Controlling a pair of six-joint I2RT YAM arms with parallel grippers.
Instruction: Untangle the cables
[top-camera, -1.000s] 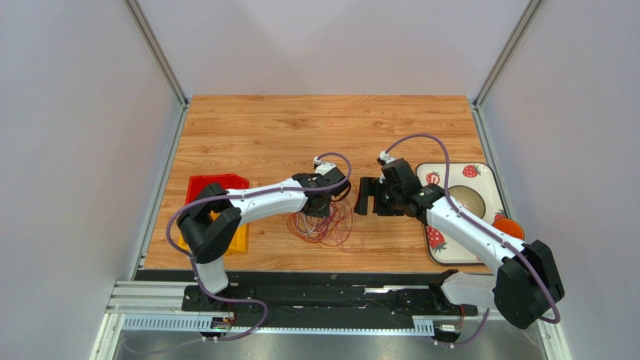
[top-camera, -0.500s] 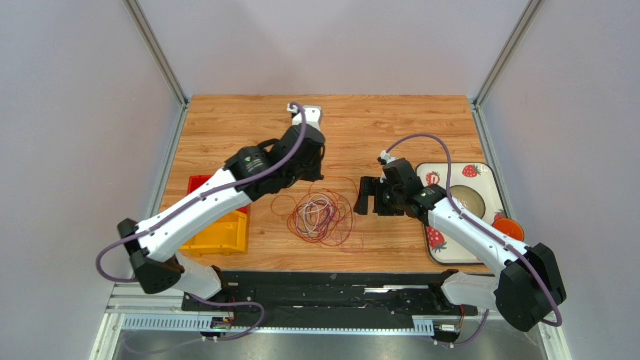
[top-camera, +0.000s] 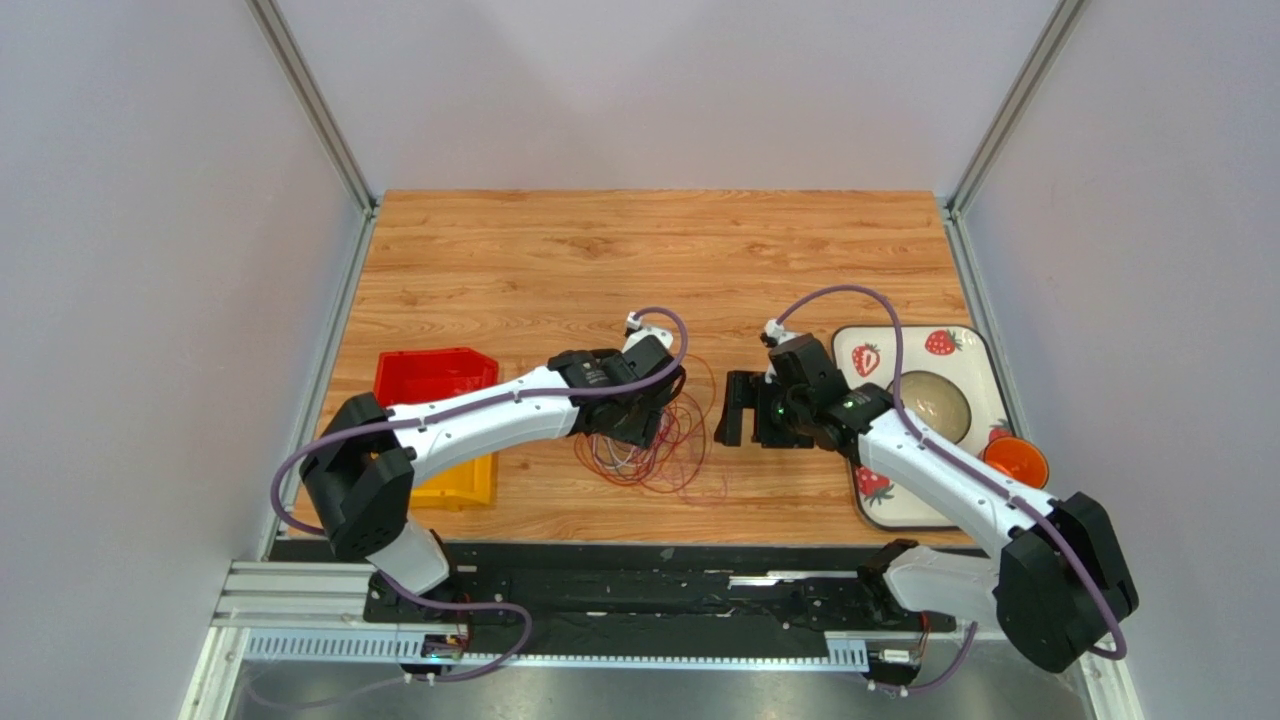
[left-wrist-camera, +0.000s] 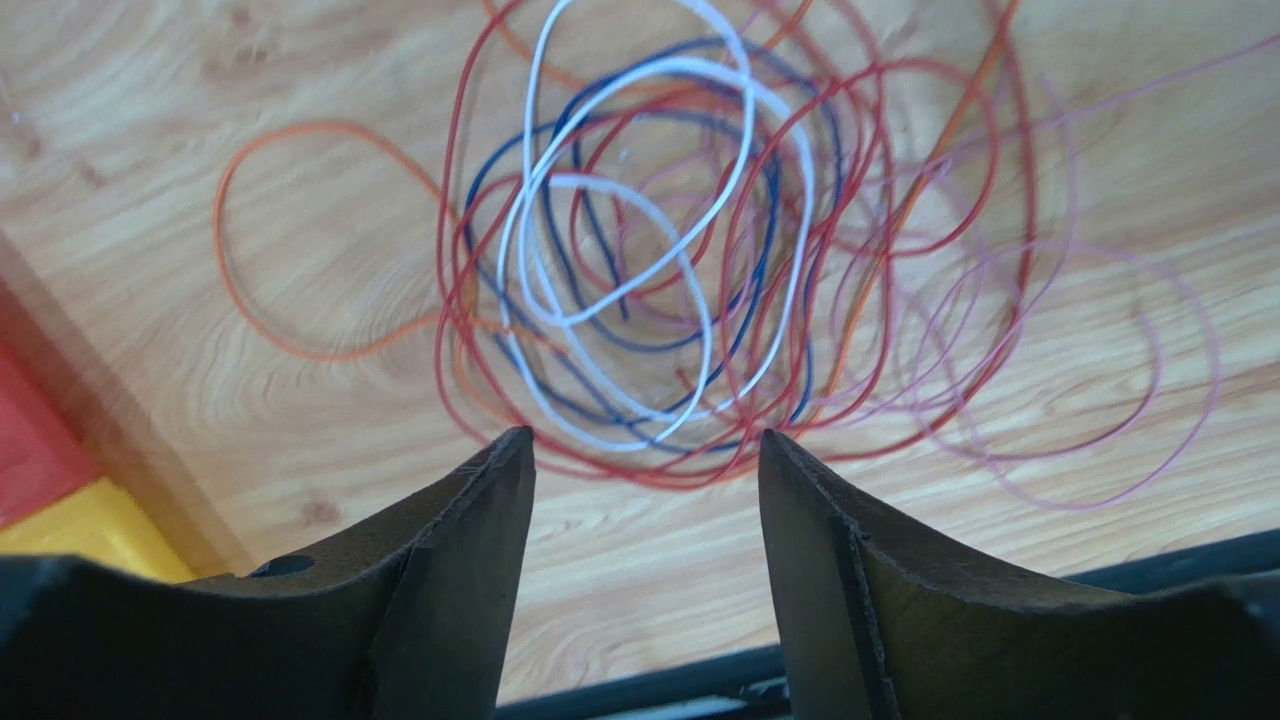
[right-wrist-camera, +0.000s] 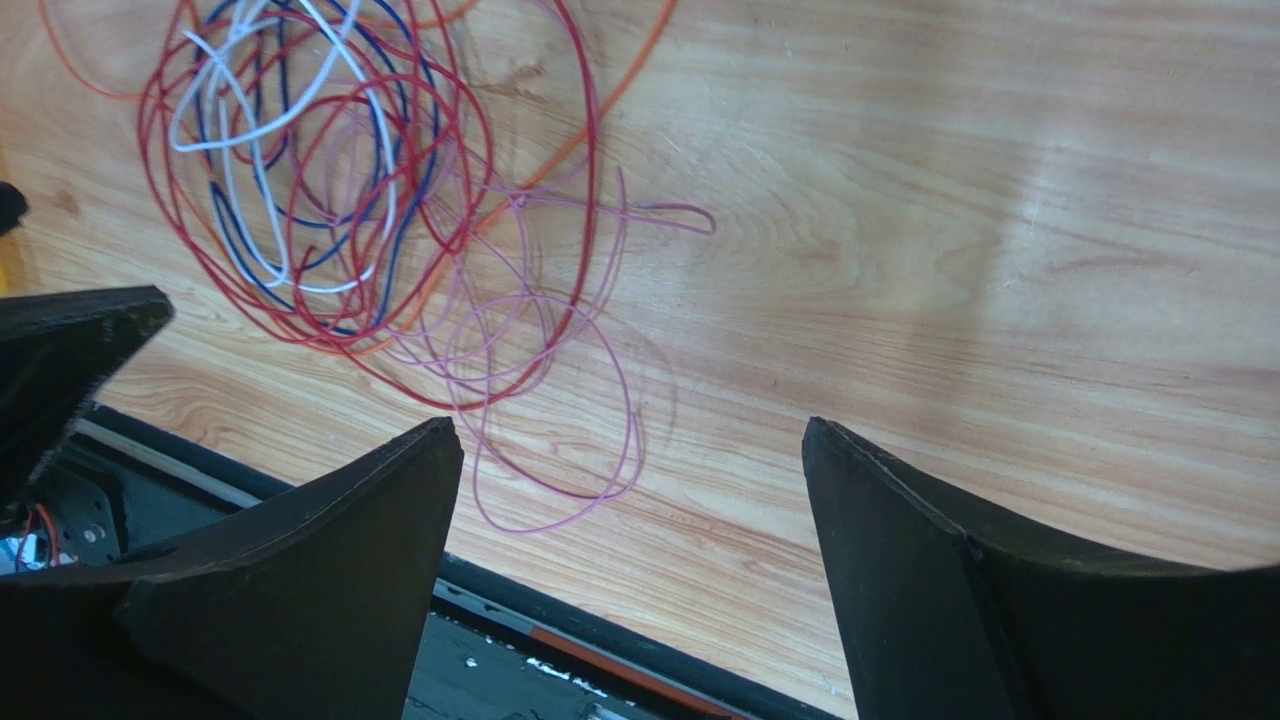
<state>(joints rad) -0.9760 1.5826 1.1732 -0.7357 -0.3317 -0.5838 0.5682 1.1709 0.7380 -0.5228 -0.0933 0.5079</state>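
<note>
The cables (top-camera: 661, 447) lie as one loose tangle of thin red, orange, white, blue and pale pink loops on the wooden table, between the two arms. My left gripper (top-camera: 646, 417) hangs over the tangle's left part. In the left wrist view the left gripper (left-wrist-camera: 643, 450) is open and holds nothing, and the cables (left-wrist-camera: 646, 255) lie just beyond its tips. My right gripper (top-camera: 736, 408) stands just right of the tangle. In the right wrist view the right gripper (right-wrist-camera: 631, 438) is wide open and empty. There the cables (right-wrist-camera: 376, 195) are at the upper left, with a pink loop reaching toward the left finger.
A red bin (top-camera: 433, 375) stands just beyond a yellow bin (top-camera: 458, 480) at the table's left. A strawberry-print tray (top-camera: 962, 342) at the right holds a bowl (top-camera: 932, 402), and an orange dish (top-camera: 1019, 459) sits at its near corner. The black rail (top-camera: 646, 558) borders the near edge.
The left arm swung out toward the far side, then came back over the tangle. Its gripper went from shut to open. The right arm shifted only slightly.
</note>
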